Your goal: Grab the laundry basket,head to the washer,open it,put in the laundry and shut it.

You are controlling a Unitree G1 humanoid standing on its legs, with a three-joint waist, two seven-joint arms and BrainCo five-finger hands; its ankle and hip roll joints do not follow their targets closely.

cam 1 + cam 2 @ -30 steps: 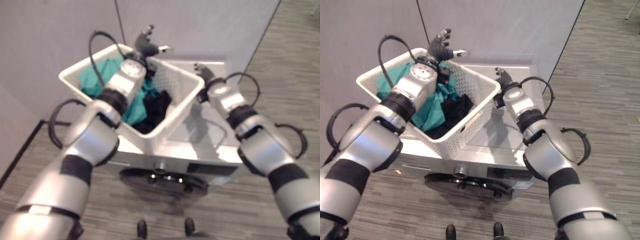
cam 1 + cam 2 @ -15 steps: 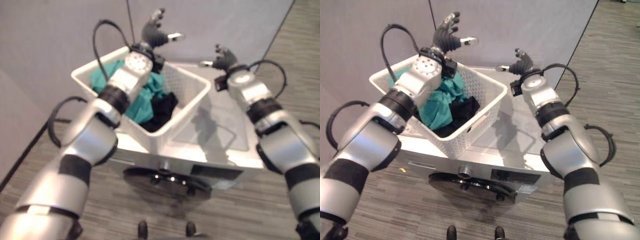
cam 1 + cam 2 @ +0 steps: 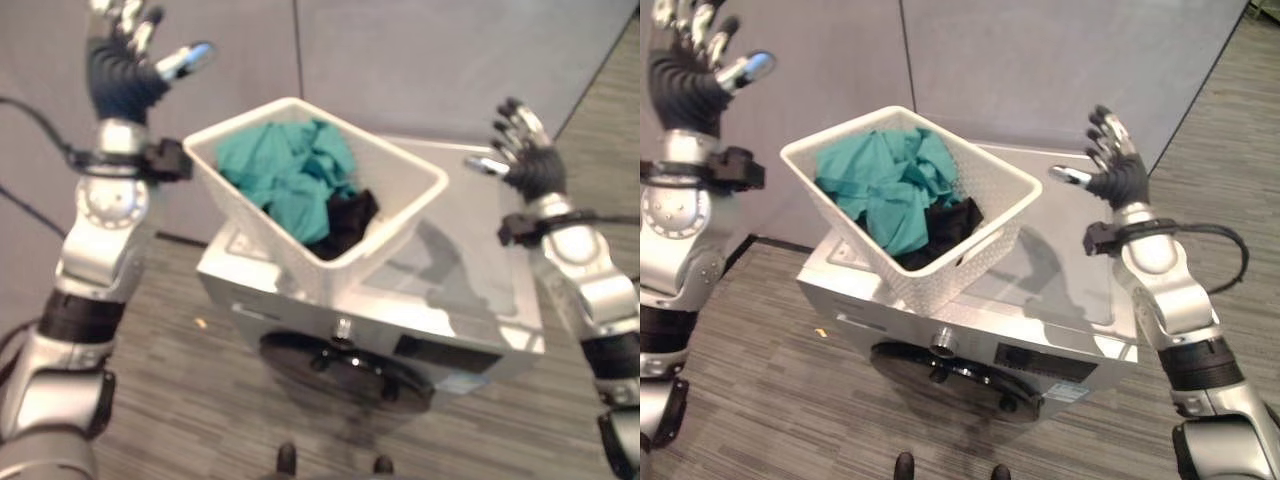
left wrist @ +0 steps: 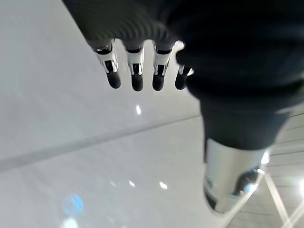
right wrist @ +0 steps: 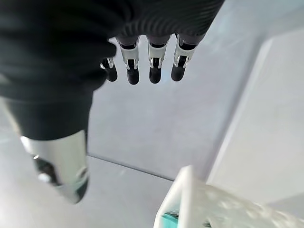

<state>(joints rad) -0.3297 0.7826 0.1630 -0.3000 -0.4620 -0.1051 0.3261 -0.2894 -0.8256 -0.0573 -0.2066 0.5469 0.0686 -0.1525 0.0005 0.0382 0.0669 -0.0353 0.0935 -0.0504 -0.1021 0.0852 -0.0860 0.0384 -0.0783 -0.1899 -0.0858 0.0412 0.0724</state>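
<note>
A white perforated laundry basket (image 3: 985,250) stands on top of the silver washer (image 3: 1080,290), turned corner-on and overhanging its front edge. Teal cloth (image 3: 885,185) and a dark garment (image 3: 955,222) lie inside it. The washer's round dark door (image 3: 960,375) on the front face is closed. My left hand (image 3: 685,75) is raised high at the far left, fingers spread, holding nothing. My right hand (image 3: 1115,170) is raised to the right of the basket, above the washer top, fingers spread and empty. Straight fingers (image 4: 137,71) show in the left wrist view. The right wrist view shows the basket's rim (image 5: 183,190).
A grey partition wall (image 3: 1020,70) rises just behind the washer. Striped grey carpet (image 3: 780,400) lies in front of the washer and to its sides. The bare right half of the washer top lies beside the basket.
Both hands have let go of the basket and swung up and outward, left hand far to the left, right hand to the right. The basket stays on the washer. The camera has shifted.
</note>
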